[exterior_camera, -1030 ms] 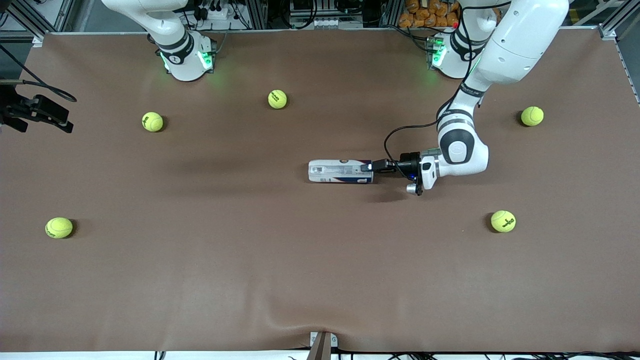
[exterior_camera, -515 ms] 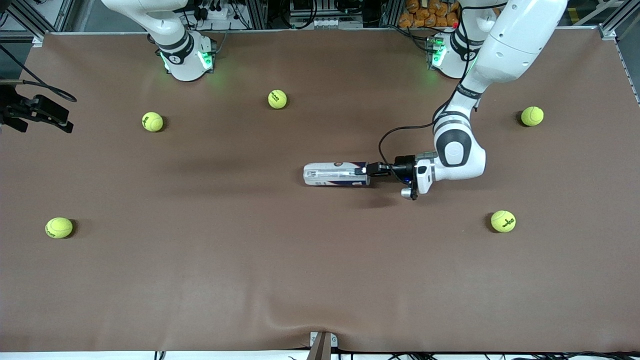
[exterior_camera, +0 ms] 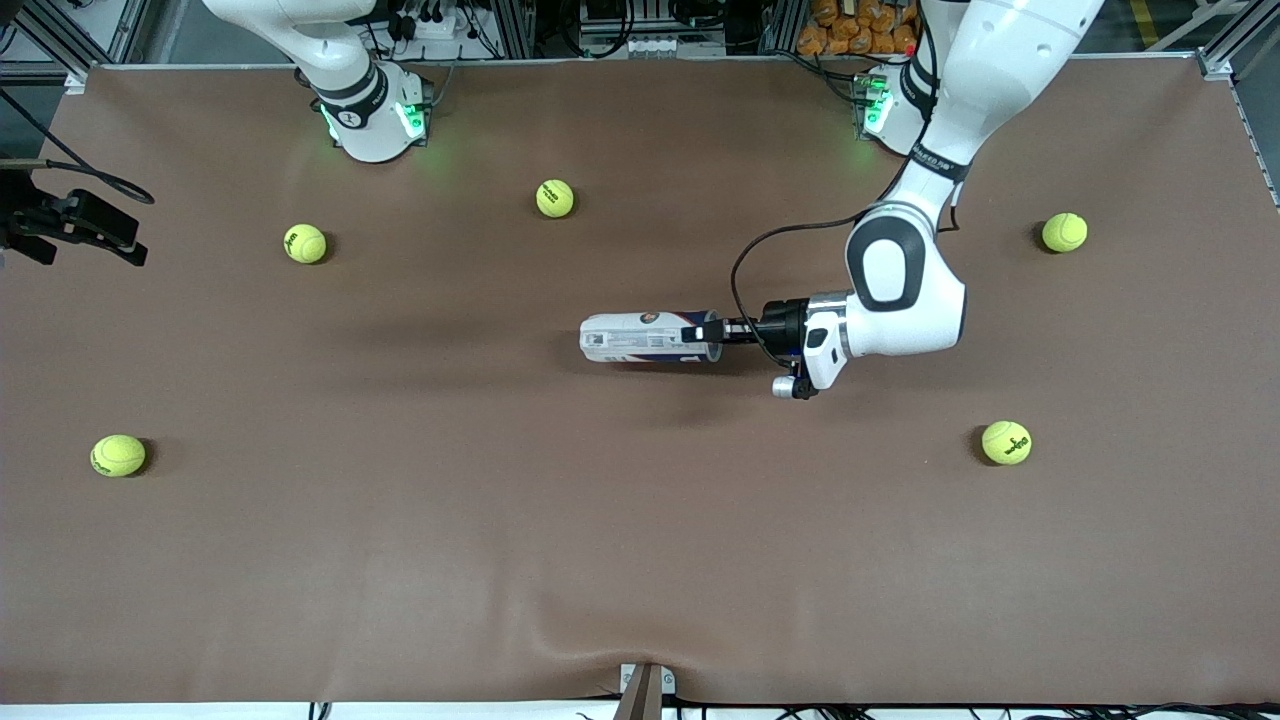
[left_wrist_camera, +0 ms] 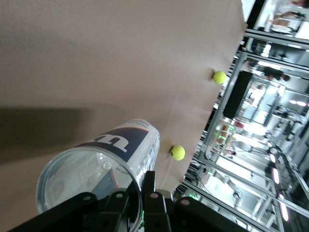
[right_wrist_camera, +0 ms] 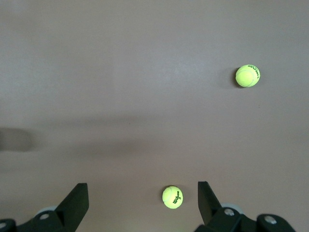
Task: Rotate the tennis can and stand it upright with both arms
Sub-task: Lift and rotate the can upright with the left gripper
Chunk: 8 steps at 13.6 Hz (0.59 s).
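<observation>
The tennis can (exterior_camera: 640,336) is held on its side above the middle of the brown table, with its white, navy and red label showing. My left gripper (exterior_camera: 703,331) is shut on the rim of its open end, the end toward the left arm's side. In the left wrist view the fingers (left_wrist_camera: 150,186) pinch the clear wall of the tennis can (left_wrist_camera: 116,150), one inside and one outside. My right gripper (right_wrist_camera: 142,193) is open and empty above bare table, with a tennis ball (right_wrist_camera: 173,197) below it. It is at the left edge of the front view.
Several yellow-green tennis balls lie scattered: near the right arm's base (exterior_camera: 555,198) (exterior_camera: 305,243), nearer the front camera (exterior_camera: 118,455) (exterior_camera: 1006,442), and one at the left arm's end (exterior_camera: 1064,232). My right gripper (exterior_camera: 70,225) juts in at the right arm's end.
My left gripper has moved toward the right arm's end of the table, taking the can along by its rim. The balls have not moved.
</observation>
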Available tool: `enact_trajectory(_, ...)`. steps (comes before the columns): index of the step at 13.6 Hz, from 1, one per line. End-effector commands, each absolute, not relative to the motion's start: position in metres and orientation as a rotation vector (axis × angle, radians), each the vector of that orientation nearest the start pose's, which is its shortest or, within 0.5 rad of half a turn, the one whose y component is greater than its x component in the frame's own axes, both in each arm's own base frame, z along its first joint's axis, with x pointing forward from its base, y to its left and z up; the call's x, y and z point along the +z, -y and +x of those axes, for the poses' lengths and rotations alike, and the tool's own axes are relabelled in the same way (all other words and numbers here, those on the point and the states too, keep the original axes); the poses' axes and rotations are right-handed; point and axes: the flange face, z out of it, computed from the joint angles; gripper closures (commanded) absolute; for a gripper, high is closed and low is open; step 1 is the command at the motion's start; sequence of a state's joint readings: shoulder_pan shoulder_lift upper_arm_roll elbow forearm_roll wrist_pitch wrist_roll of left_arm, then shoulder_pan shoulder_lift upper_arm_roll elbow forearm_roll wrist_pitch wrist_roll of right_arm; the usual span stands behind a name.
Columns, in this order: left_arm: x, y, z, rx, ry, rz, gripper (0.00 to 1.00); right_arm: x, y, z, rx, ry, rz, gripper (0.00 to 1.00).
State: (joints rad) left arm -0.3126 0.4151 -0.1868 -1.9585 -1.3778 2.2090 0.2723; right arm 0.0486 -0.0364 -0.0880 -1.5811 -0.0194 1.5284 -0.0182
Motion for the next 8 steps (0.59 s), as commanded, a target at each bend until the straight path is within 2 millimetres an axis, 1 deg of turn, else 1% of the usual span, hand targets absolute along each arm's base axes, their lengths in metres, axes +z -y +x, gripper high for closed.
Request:
enact_trajectory(1, 0.301, 0.348, 0.528, -0.316, -0.320, 2.129, 1.00, 0.640, 0.023, 0.539, 0.024, -0.031, -3.140, 0.00)
enact_trajectory(2, 0.308, 0.359, 0.527, -0.317, -0.341, 2.172, 1.00, 0.640, 0.023, 0.539, 0.024, -0.031, -3.140, 0.00)
enact_trajectory(3, 0.324, 0.373, 0.527, -0.310, -0.359, 2.220, 1.00, 0.640, 0.023, 0.539, 0.024, -0.031, -3.140, 0.00)
enact_trajectory(4, 0.332, 0.384, 0.525, -0.323, -0.384, 2.274, 1.00, 0.639, 0.022, 0.539, 0.027, -0.029, -3.140, 0.00)
enact_trajectory(6, 0.359, 0.410, 0.517, -0.323, -0.452, 2.386, 1.00, 0.640, 0.022, 0.539, 0.024, -0.029, -3.140, 0.00)
enact_trajectory(8, 0.387, 0.429, 0.518, -0.243, -0.521, 2.526, 1.00, 0.639, 0.022, 0.539, 0.027, -0.031, -3.140, 0.00)
